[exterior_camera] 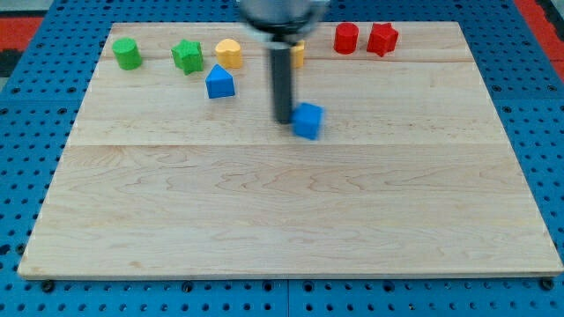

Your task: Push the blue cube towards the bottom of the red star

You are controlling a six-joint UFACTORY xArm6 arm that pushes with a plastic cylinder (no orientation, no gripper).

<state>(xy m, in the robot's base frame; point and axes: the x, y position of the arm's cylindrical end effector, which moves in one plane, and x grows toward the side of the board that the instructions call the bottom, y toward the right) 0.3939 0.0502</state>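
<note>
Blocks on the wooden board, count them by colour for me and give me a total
Green: 2, the green cylinder and the green star
Yellow: 2, the yellow block and a second yellow block partly behind the rod
Blue: 2, the blue pointed block and the blue cube
Red: 2, the red cylinder and the red star
Total: 8

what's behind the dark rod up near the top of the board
A yellow block sits behind my rod; only its right edge shows, so its shape is hidden. My tip is just left of the blue cube, apparently touching it.
</note>
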